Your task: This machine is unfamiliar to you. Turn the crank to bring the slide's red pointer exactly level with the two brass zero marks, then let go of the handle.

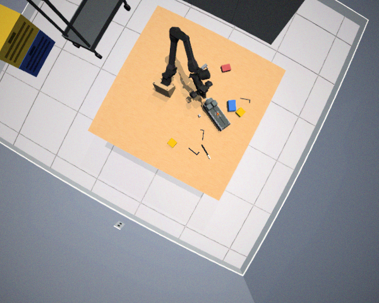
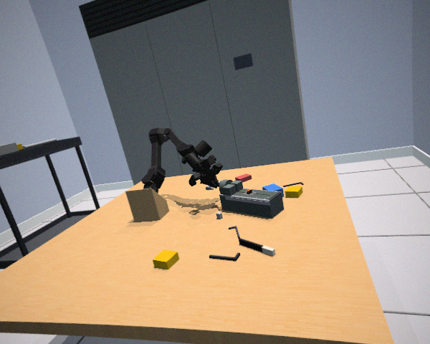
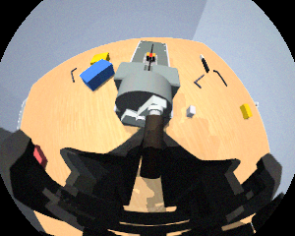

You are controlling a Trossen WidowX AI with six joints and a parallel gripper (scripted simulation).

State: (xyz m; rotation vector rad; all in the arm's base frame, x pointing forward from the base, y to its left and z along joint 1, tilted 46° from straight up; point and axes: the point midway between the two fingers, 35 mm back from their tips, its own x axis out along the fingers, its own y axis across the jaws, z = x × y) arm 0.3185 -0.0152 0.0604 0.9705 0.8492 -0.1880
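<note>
Dark cylindrical crank handle (image 3: 151, 133) clenched in the black hand (image 3: 151, 157), at the near end of the grey slide machine (image 2: 252, 201) on the wooden worktop (image 2: 208, 289). Red pointer (image 3: 147, 59) far up the slide, brass marks too small to make out. Risks: overshooting zero by cranking fast; slipping off the handle mid-turn.

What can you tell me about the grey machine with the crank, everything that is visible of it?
The machine is a long dark grey box lying flat on the wooden table. A rounded grey housing sits at one end; a track along its top carries a small red pointer. The gripper is shut on the dark crank handle at the housing end. A blue block lies just behind.
</note>
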